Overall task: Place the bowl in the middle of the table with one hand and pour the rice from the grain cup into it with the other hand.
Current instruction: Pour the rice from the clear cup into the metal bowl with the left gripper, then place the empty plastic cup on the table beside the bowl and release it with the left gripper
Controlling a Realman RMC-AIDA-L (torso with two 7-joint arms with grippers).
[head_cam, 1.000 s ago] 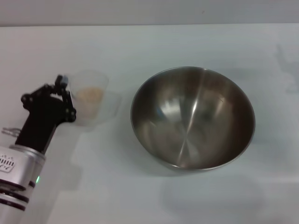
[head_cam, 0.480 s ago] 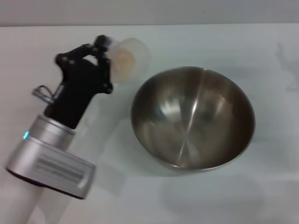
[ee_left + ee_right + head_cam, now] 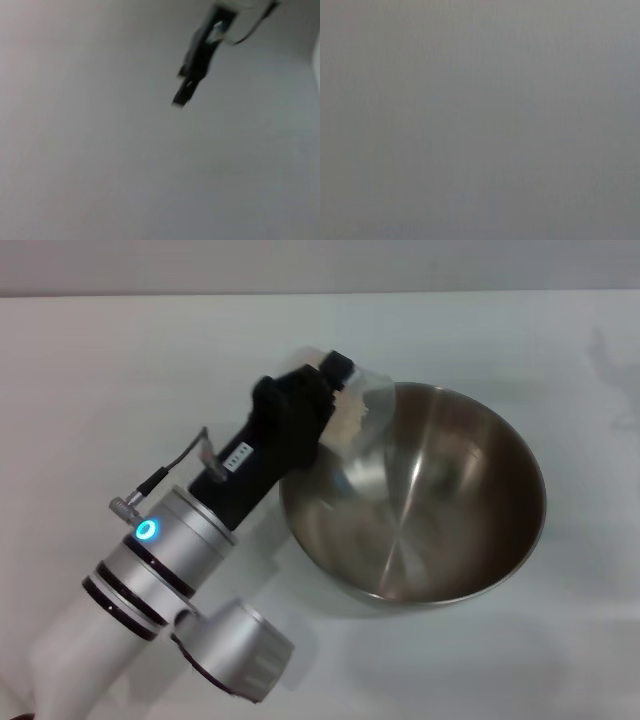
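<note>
The steel bowl (image 3: 430, 500) stands on the white table (image 3: 120, 370), right of centre in the head view. My left gripper (image 3: 335, 390) is shut on the clear grain cup (image 3: 368, 398) and holds it tilted over the bowl's far-left rim. The pale rice (image 3: 347, 423) lies heaped inside the tilted cup, against its lower side. No rice shows on the bowl's bottom. The left wrist view shows only blurred white surface and a dark gripper part (image 3: 196, 62). My right gripper is out of view, and the right wrist view is plain grey.
The left arm's silver body (image 3: 160, 570) stretches from the near-left corner up to the bowl's left side. The table's far edge (image 3: 320, 292) runs along the top of the head view.
My left gripper has lifted the grain cup off the table at the left, carried it right to the bowl's rim and tipped it toward the bowl. The bowl has not moved.
</note>
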